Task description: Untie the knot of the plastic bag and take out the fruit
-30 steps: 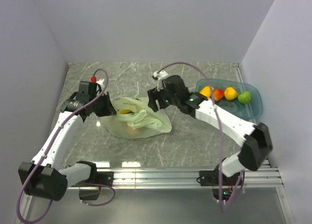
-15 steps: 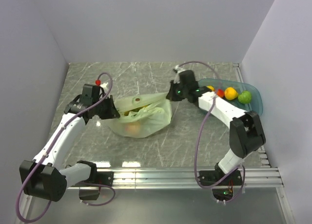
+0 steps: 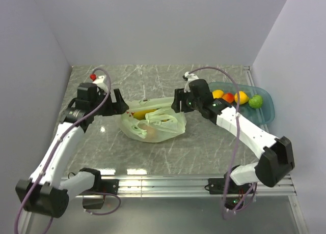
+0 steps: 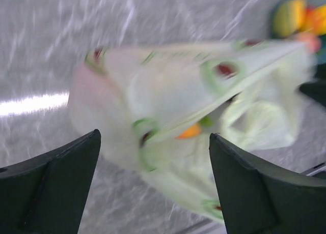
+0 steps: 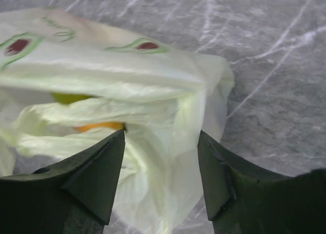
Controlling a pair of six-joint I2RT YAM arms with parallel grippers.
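The pale green plastic bag [image 3: 153,123] lies crumpled mid-table, its mouth gaping toward the back. Fruit shows inside as a yellow piece [image 3: 139,113] and an orange piece [image 5: 100,125] [image 4: 190,131]. I cannot make out the knot; loose handle loops [image 3: 159,119] lie across the top. My left gripper [image 3: 118,103] [image 4: 154,137] is open at the bag's left end, and its view is blurred. My right gripper [image 3: 177,103] [image 5: 159,137] is open at the bag's right end. Bunched plastic stands between its spread fingers [image 5: 97,168].
A blue tray [image 3: 267,112] at the right edge holds a yellow-orange fruit [image 3: 216,95], a red one [image 3: 227,97], a yellow one [image 3: 241,97] and a green one [image 3: 255,101]. White walls close in left, back and right. An aluminium rail [image 3: 168,182] runs along the near edge.
Both grippers have gone from shut to open, letting go of the bag. The stretched bag has slumped and sits slightly further right. The left gripper has drawn back from it.
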